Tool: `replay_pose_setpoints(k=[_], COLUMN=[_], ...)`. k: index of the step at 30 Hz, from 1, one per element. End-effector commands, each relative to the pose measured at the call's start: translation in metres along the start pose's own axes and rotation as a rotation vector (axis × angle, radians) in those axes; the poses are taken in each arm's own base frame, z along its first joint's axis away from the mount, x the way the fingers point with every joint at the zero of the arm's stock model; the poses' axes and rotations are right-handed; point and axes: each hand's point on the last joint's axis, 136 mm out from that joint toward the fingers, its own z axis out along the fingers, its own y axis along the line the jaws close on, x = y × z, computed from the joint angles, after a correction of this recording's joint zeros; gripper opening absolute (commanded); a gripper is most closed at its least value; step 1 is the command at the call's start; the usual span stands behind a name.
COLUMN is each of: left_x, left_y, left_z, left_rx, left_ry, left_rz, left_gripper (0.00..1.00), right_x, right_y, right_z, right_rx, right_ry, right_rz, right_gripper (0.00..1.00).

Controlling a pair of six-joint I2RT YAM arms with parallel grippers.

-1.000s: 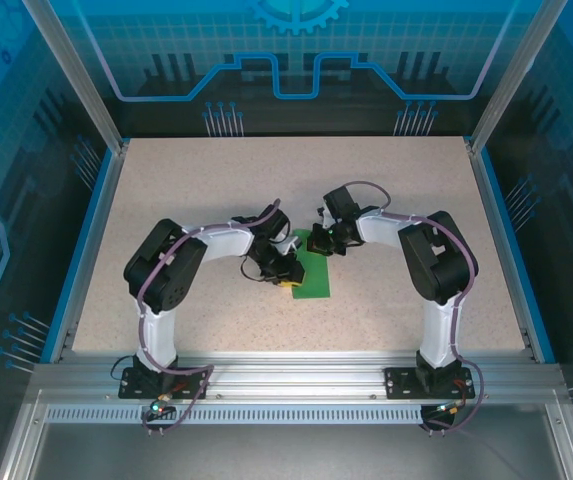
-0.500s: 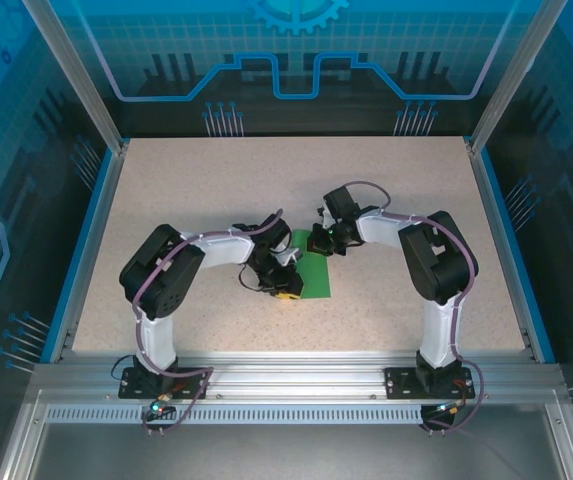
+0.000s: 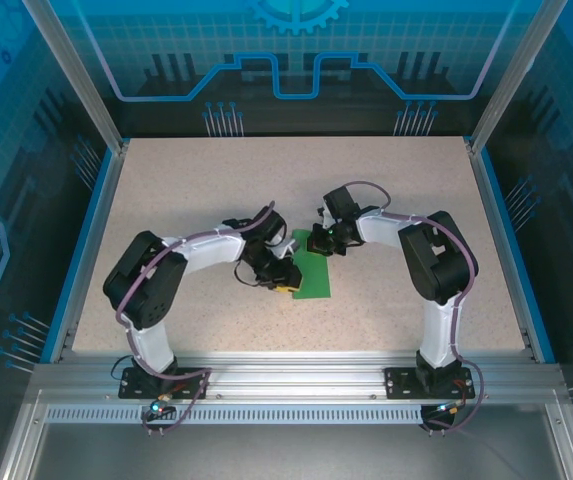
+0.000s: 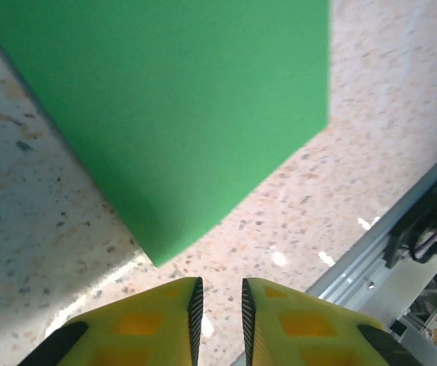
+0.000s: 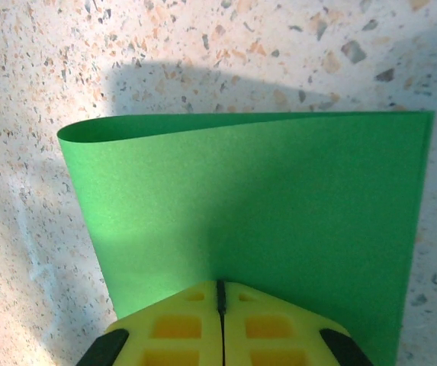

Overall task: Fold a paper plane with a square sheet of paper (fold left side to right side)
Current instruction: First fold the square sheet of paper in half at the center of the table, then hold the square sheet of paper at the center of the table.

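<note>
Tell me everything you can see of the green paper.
The green paper is thin, plain, matte and bright, lying on the speckled table near its middle. It looks folded over: one edge bows up in a soft curve, the others are straight. The right tool, shut, rests its tips on it; the left tool, slightly open, sits just off one corner.

The speckled beige table [image 3: 396, 180] carries the bright green square sheet of paper [image 3: 311, 275] near its middle, lying as a narrow rectangle.

No text, label, brand, number or sign can be read on anything.
</note>
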Motion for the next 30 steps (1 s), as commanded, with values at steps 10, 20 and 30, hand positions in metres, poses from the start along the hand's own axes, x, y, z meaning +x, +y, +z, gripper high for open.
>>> replay_pose_setpoints(k=[10, 20, 30], left_x=[-0.081, -0.090, -0.065], left_y=[0.001, 0.020, 0.045], left_z=[0.000, 0.021, 0.034], left_rx=[-0.003, -0.043, -0.103], left_ry=[-0.126, -0.100, -0.047], left_rz=[-0.062, -0.097, -0.170], left_gripper=[0.26, 0.25, 0.24], right_x=[0.024, 0.022, -0.008], right_y=[-0.038, -0.033, 0.006], right_z=[0.009, 0.008, -0.014], right_rx=[0.125, 0.116, 0.011], right_ry=[0.083, 0.077, -0.026], right_rz=[0.044, 0.030, -0.069], right_gripper=[0.06, 0.06, 0.13])
